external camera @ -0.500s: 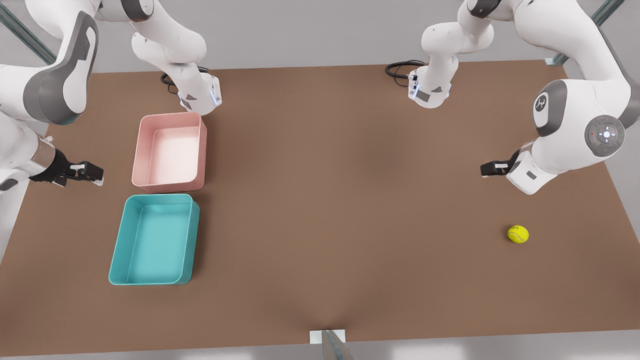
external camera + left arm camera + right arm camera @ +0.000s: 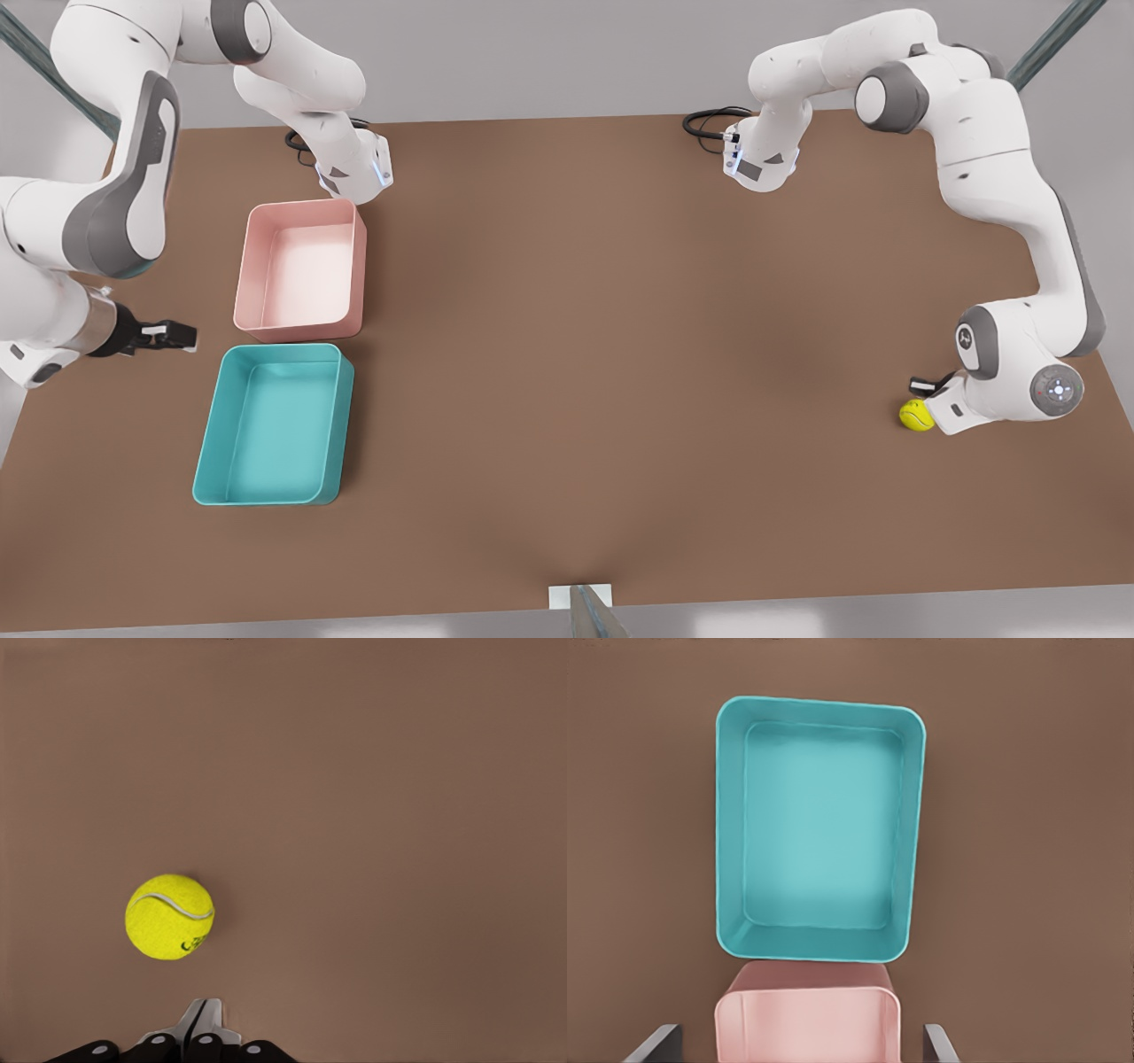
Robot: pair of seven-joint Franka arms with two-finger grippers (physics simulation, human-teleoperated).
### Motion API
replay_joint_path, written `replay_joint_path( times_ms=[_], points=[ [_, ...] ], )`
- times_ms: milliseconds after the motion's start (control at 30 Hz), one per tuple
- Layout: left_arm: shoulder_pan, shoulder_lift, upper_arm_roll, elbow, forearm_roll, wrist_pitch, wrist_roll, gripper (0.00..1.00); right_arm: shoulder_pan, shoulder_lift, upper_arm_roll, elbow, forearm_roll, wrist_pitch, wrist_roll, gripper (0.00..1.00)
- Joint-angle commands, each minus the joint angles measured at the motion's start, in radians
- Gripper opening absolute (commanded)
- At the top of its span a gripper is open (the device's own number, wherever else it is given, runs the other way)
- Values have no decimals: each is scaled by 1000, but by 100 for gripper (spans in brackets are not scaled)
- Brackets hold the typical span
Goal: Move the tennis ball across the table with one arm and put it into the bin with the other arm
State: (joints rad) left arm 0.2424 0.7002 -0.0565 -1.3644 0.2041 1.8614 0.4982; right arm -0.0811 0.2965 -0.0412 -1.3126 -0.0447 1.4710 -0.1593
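The tennis ball (image 2: 917, 415) lies on the table (image 2: 585, 354) at the front view's right, near the near edge and well apart from the bin (image 2: 273, 424), which sits at the front view's left with the pink tray (image 2: 301, 269) just beyond its far wall, the two almost touching. The left gripper (image 2: 924, 387) is low over the table just beside the ball; in the left wrist view its fingers (image 2: 200, 1020) are pressed together with no gap, and the ball (image 2: 170, 916) sits clear in front of them, not held. The right gripper (image 2: 173, 335) hangs at the front view's left beside the two trays, its fingers (image 2: 656, 1042) spread wide on either side of the pink tray (image 2: 806, 1024), looking down on the empty bin (image 2: 819, 826); this arm waits. By my reading nothing of the task is yet done: the ball has still to be sent or carried across, taken up by the right gripper and dropped into the bin.
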Motion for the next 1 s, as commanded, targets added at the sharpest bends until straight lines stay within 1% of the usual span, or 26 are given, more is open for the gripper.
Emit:
replay_joint_path(
  times_ms=[0, 67, 200, 267, 333, 367, 400, 600, 667, 967],
  points=[
    [1, 15, 21, 1, 41, 251, 1313, 21, -6, -4, 0, 7, 5, -3, -32, 100],
    [14, 32, 29, -1, 93, 294, 1372, 21, -5, -13, 0, 12, 3, -31, -34, 100],
    [23, 67, 50, 1, 100, 294, 1413, 21, -5, -4, -2, 36, -6, -32, -36, 100],
    [23, 93, 58, 2, 103, 297, 1517, 21, -2, 4, -2, 36, -14, -31, -34, 100],
    [24, 107, 58, 2, 71, 297, 1494, 21, -6, 4, -3, 36, -12, -31, -36, 100],
    [24, 107, 58, 2, 0, 297, 1468, 21, -6, 4, -3, 36, -10, -31, -37, 100],
    [37, 122, 58, 2, -22, 298, 1455, 21, -6, 4, -2, 36, -10, -31, -37, 100],
    [55, 124, 76, 8, 1, 314, 1465, 21, -6, 4, -2, 35, -18, -32, -34, 100],
    [55, 139, 76, 5, 18, 315, 1580, 21, -6, 4, -3, 33, -20, -32, -34, 100],
    [94, 151, 76, -56, -6, 348, 1458, 21, -2, 4, -2, 32, -50, -32, -36, 100]
  ],
)
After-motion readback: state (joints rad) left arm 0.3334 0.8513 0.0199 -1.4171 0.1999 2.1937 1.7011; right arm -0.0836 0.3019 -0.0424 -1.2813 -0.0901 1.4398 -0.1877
